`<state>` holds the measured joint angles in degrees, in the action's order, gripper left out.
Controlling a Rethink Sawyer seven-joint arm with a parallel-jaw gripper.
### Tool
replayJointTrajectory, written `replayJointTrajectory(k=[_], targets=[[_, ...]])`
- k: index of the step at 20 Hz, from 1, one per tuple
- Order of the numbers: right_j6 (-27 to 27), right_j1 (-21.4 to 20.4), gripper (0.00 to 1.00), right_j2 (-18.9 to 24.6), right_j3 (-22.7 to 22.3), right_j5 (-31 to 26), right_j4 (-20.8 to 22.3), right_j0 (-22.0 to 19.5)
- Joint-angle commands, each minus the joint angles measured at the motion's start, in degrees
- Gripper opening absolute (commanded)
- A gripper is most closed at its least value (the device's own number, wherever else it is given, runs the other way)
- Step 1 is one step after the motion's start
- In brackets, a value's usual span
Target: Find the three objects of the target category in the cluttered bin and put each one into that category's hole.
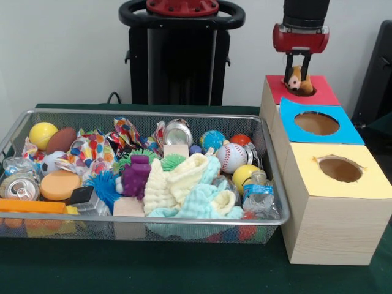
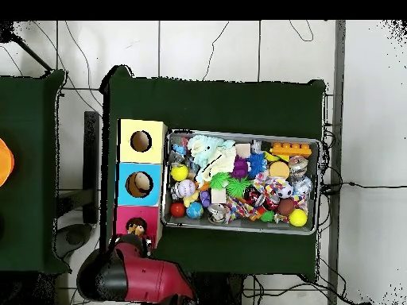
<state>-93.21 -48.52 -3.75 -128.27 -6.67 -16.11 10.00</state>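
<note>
Green cloth covers the table under a pale wall, with the robot's black pedestal at twelve o'clock in the front view. Two thin fingers [image 1: 304, 63] hang from the gripper [image 1: 296, 75] and pinch an orange-brown plush toy [image 1: 296, 81] with a pale face, closed on it from both sides. The toy sits low in the hole [image 1: 300, 90], the round opening in the red card, though part of its body shows above the rim. Above the fingers comes the red gripper body, then the black arm rising out of the frame.

My judgement is that the drop is the step in hand. If the fingers open while the toy leans on the red card's edge, it could catch there or roll off toward the blue-surround hole [image 1: 316, 123] at six o'clock from it. A toy clinging to one finger could also be dragged back out when the arm lifts.

Room is tight around the red card: its box is the farthest of three set in a row touching one another, with the yellow-surround hole [image 1: 340, 168] nearest the camera. The cluttered bin [image 1: 274, 177] lies just beside the boxes at nine o'clock, its metal rim near their sides. Straight up is the free way out. Among the bin's balls, cans and cloths I cannot pick out another plush animal for certain.
</note>
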Motion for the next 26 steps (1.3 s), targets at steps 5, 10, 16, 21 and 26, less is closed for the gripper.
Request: replayJointTrajectory(k=[5,10,16,21,26], targets=[[-14.7,2.6,0.0,2.5,3.7,-1.1,-4.7,3.2],[-14.4,3.7,0.0,5.4,3.3,1.8,-5.0,1.0],[-14.4,4.9,0.0,6.7,3.9,5.0,-4.4,-0.5],[-14.3,5.9,0.0,6.5,4.5,5.5,-4.3,-0.4],[-13.7,6.1,0.0,5.8,5.1,4.8,-4.2,0.2]])
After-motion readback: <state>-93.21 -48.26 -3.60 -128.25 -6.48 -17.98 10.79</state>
